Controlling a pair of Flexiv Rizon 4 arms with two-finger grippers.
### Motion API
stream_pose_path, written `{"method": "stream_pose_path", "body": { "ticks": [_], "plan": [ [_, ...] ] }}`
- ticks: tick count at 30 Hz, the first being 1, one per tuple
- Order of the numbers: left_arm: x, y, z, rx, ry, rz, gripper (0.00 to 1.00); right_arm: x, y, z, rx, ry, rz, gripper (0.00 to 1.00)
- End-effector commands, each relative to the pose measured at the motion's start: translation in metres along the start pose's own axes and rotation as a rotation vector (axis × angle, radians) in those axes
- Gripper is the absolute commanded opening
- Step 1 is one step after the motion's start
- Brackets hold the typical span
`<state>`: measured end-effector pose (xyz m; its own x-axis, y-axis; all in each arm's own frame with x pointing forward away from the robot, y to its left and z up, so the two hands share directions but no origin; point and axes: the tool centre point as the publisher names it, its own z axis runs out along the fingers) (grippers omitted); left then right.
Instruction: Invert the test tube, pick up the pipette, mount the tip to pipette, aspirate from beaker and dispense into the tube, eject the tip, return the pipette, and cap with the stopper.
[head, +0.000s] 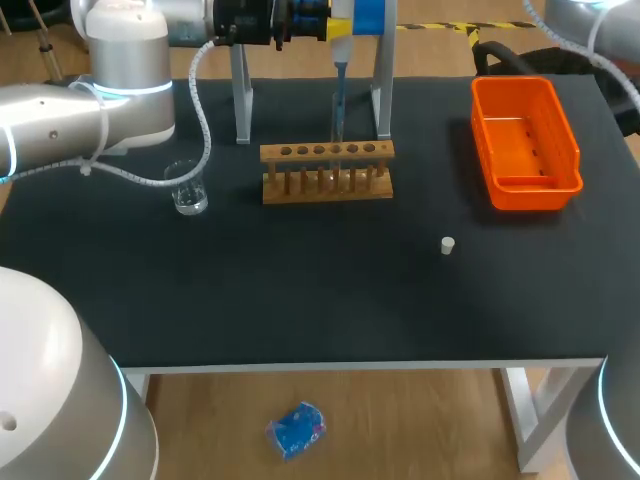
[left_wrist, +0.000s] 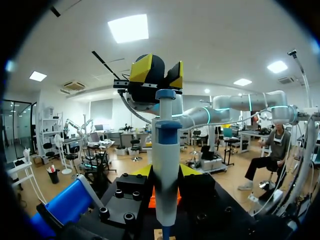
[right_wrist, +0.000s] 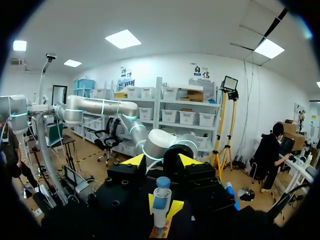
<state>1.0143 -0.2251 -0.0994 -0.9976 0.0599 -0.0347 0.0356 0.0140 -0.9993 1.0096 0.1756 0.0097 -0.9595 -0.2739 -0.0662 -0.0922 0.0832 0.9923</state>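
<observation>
At the far left, the left arm (head: 60, 120) enters from the side and runs across the rear of the bench (head: 300, 290). Its white cable (head: 203, 110) loops down toward the surface. The left end effector (left_wrist: 165, 171) is closed on the pipette (left_wrist: 166, 135). In the left wrist view a yellow fingertip (left_wrist: 141, 171) lies against each side of the white barrel.

The beaker (head: 188, 188) is clear glass and upright. It stands on the bench just below the cable loop, left of the rack (head: 327, 170) and apart from it.

The stand (head: 241, 95) has two pale grey uprights at the rear centre. The pipette is held upright high between them, blue button uppermost. Its slim lower end hangs down into a clear tube standing in the rack.

The rack is wooden, with a row of holes along its top bar, and sits directly in front of the stand. A clear tube stands in it.

The stopper (head: 448, 245) is small and white. It lies alone on the bench, right of the rack, nearer the front edge and well apart from all other items.

The bin (head: 530, 188) is orange and open-topped. It sits at the right rear of the bench, right of the stand.

The right arm (head: 600, 25) shows at the far right corner of the head view. The right end effector (left_wrist: 158, 71) appears in both wrist views, facing the pipette from the opposite side and above its top. Its fingertips stand apart, gripping nothing.
</observation>
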Motion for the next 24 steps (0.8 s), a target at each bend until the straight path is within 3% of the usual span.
{"method": "stream_pose_path", "body": {
  "ticks": [1, 7, 15, 24],
  "plan": [
    [0.001, -0.001, 0.0, -0.002, -0.001, -0.001, 0.0, 0.017, 0.003, -0.025, 0.069, -0.013, 0.009, 1.0],
    [0.001, -0.001, 0.0, -0.002, -0.001, -0.001, 0.0, 0.033, -0.024, -0.046, 0.179, -0.031, 0.033, 1.0],
    [0.001, -0.001, 0.0, -0.002, -0.001, -0.001, 0.0, 0.047, -0.081, -0.057, 0.345, -0.097, 0.034, 1.0],
    [0.001, -0.001, 0.0, -0.002, -0.001, -0.001, 0.0, 0.051, -0.145, -0.047, 0.39, -0.09, 0.091, 1.0]
  ]
}}
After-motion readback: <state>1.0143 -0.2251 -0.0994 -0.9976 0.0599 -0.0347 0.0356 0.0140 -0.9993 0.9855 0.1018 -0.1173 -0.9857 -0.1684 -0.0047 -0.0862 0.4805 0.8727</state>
